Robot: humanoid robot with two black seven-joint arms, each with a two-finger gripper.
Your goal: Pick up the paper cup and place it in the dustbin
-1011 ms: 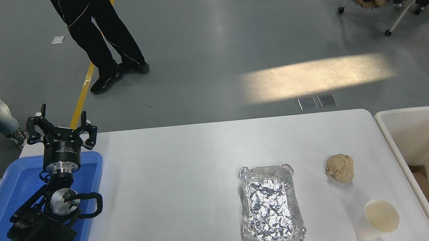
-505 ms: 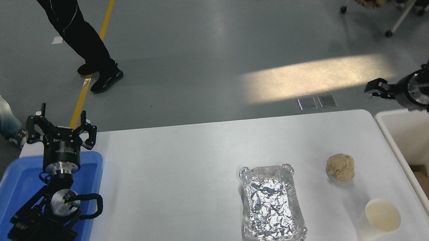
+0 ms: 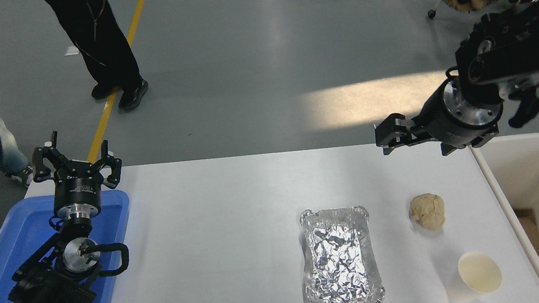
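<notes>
The paper cup [image 3: 479,272] is seen standing upright on the white table [image 3: 219,245], mouth up, with nothing inside. It is near the dustbin [image 3: 513,219], below the dough lump [image 3: 427,211] and right of the foil tray [image 3: 340,257], which holds nothing. The right gripper [image 3: 386,136] is held above the table's far edge; it is open. The left gripper [image 3: 75,165] is parked open over the blue tub [image 3: 21,244].

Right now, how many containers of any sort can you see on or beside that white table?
4: a crinkled foil tray mid-table, a small white paper cup near the right front corner, a cream-white plastic dustbin right of the table, a blue plastic tub at left.
</notes>
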